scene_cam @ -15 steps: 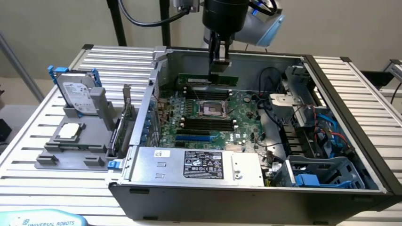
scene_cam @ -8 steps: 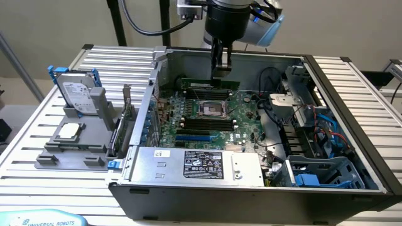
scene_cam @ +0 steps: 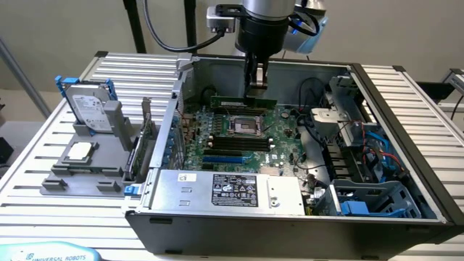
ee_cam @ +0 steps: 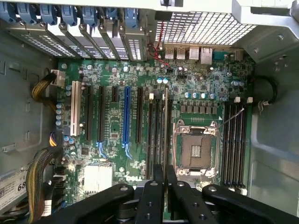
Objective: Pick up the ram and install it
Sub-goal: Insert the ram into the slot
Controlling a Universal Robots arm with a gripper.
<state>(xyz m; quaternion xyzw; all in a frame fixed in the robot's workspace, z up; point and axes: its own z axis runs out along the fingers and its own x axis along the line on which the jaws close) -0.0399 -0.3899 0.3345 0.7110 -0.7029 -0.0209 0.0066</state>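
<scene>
Just beside the processor socket (scene_cam: 242, 126), my fingers (ee_cam: 152, 198) clamp the ram (scene_cam: 230, 101) above the memory slots (ee_cam: 151, 140): install step, I reckon, and seating wants its edge square over one.

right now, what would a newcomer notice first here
The black gripper hangs over the open grey computer case, fingers shut on the long thin green ram stick above the green motherboard. On the exterior view's left, a silver hard drive stands upright in a grey holder.

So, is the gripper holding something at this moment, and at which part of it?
Yes. The gripper holds the ram, pinched on its upper long edge, near the middle of its length.
</scene>
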